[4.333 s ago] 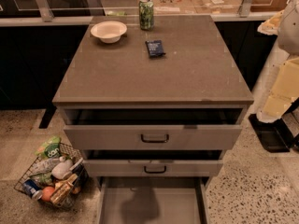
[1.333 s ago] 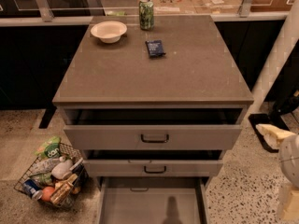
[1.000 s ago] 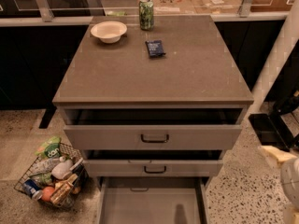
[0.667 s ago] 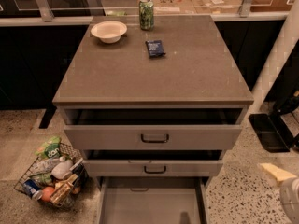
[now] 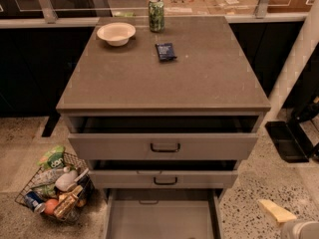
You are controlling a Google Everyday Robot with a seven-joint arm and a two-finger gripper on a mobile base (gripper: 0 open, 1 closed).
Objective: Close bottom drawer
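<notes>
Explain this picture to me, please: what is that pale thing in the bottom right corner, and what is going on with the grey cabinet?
This is a single camera's view, looking down at a grey cabinet from the front; where the camera is mounted is not known. The pale piece at lower right is the robot's pincer, the grasping end of its right arm. It is low over the floor, right of the cabinet, touching nothing. On the cabinet top stand a bowl, a green can and a small dark packet. All three drawers are open; the bottom drawer, pulled out furthest, is the one to be pushed shut. A wire basket of groceries sits on the floor at left.
</notes>
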